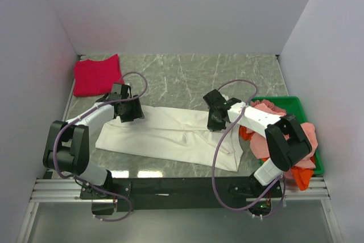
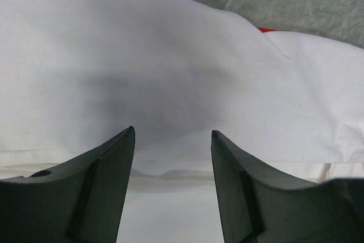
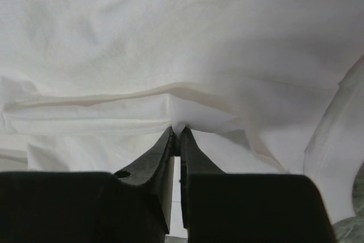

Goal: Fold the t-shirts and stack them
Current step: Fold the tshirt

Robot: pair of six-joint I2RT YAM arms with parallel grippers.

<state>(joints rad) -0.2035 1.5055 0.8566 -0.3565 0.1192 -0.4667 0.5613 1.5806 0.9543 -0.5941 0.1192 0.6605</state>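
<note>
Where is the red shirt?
In the top view, the red shirt lies at the far left corner of the table, just beyond the left gripper and the white shirt.

White walls point(image 1: 170, 9), marbled table point(image 1: 187, 78) (grey-green)

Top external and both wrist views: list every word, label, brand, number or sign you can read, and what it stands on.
None readable in any view. The large white cloth t-shirt shows only blank fabric; a red sliver at its edge in the left wrist view forms no letters. The crimson cloth t-shirt and green plastic bin carry no visible marks.
</note>
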